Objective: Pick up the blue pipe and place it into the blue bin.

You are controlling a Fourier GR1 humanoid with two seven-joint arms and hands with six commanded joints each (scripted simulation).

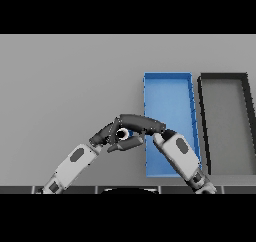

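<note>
The blue pipe [123, 133] is just left of the blue bin [169, 88], its pale ring-shaped end facing up. My right hand [141, 124] reaches in from the lower right across the blue bin's near end. Its fingers curl over the pipe from behind and its thumb closes in front of it. My left hand [102, 134] comes in from the lower left and sits right against the pipe's left side with its fingers relaxed. Most of the pipe's body is hidden by the two hands.
A black bin [225, 77] stands right of the blue bin, alongside it. The grey table [65, 81] stretches to the left and behind the hands.
</note>
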